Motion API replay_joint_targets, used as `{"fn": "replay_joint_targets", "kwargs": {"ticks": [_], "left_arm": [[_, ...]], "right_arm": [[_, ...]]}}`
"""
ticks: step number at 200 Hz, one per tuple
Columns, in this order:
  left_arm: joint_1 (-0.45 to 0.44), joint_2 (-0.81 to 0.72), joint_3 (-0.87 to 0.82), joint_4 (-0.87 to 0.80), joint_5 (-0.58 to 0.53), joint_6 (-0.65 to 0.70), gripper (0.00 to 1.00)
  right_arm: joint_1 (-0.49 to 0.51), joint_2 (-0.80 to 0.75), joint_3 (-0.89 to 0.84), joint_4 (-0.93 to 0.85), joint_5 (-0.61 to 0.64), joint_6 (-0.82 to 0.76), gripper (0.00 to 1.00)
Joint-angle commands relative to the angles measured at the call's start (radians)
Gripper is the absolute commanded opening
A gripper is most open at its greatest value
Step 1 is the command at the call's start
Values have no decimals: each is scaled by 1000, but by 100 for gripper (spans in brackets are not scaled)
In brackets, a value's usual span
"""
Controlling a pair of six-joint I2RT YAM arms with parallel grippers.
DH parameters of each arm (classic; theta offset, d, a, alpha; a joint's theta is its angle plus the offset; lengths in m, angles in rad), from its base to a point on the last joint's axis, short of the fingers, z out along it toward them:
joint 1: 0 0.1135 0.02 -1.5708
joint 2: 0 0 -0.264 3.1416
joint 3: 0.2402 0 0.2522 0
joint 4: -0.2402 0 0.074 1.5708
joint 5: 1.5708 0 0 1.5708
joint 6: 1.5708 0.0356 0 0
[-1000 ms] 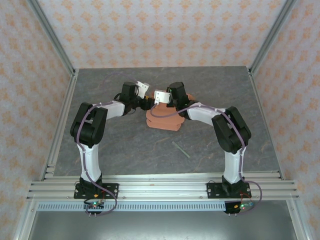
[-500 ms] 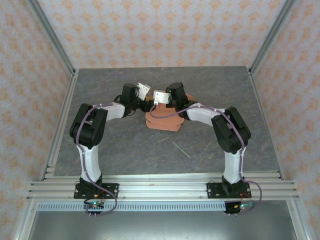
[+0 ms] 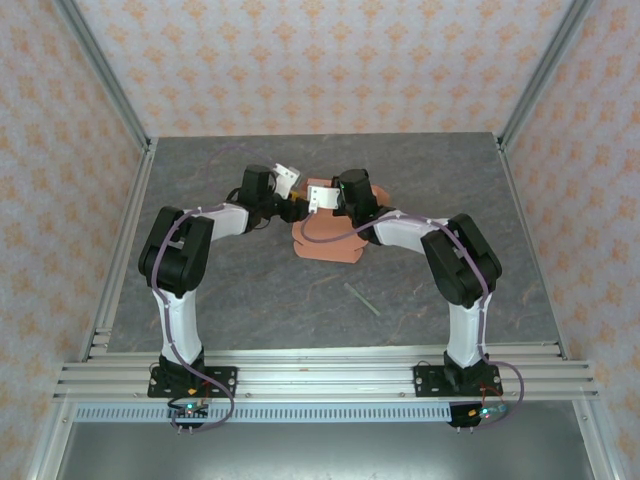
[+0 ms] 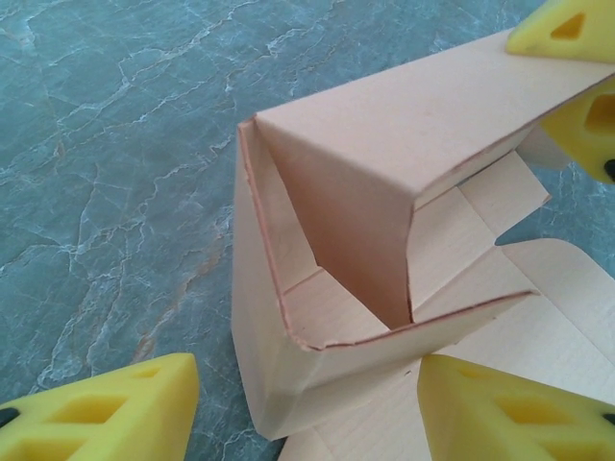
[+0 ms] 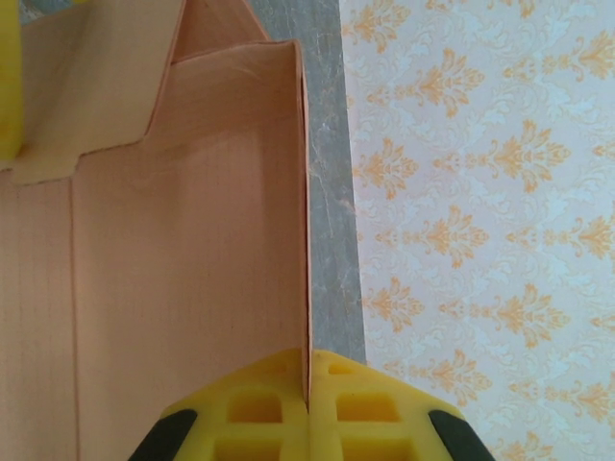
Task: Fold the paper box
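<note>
Right fingers [image 5: 255, 413] pressed together, pinching top edge of thin upright card wall. Right gripper [image 5: 307, 379] above wall, pointing down at table [image 3: 220, 290]. Left fingers [image 4: 96, 413] spread; left gripper [image 4: 303, 423] straddling raised corner of paper box [image 4: 336, 192], contact with card unclear. Box salmon-orange, half-folded, some walls up, flaps flat on table, mid-table, slightly toward far edge. Thin greenish stick [image 3: 362, 298] toward table's near edge.

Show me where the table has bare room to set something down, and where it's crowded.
Bare: the far strip of table behind the paper box; the near middle before the box, up to the thin stick; the strip beyond the right arm. Crowded: the centre, where left gripper and right gripper meet at the box.
</note>
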Motion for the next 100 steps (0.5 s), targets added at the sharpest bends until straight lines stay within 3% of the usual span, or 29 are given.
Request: {"fn": "replay_joint_targets", "kwargs": {"ticks": [1,100], "left_arm": [[16,-3,35,6,44,-5,64],[71,-54,20,-63,110,-55,75]], "right_arm": [[10,18,-17,59,10,-22,0],[-4,-8,-13,-20,-58,15,0]]}}
